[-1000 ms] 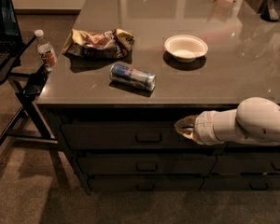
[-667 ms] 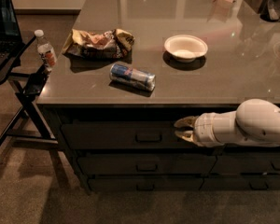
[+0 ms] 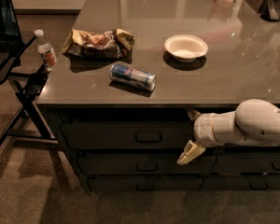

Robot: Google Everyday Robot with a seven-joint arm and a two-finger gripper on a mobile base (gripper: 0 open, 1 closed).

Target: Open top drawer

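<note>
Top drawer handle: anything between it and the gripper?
No. Camera view: only bare top drawer front lies between handle and gripper, which hangs before the drawer fronts.

No words or numbers can be read here. The blue and silver metal can lying on its side [image 3: 132,77] shows only colours, and the red label on the clear plastic bottle with a white cap [image 3: 45,50], at about ten o'clock from the can, is just a red band. The pale robot gripper [image 3: 192,146] is at about four o'clock from the can.
</note>
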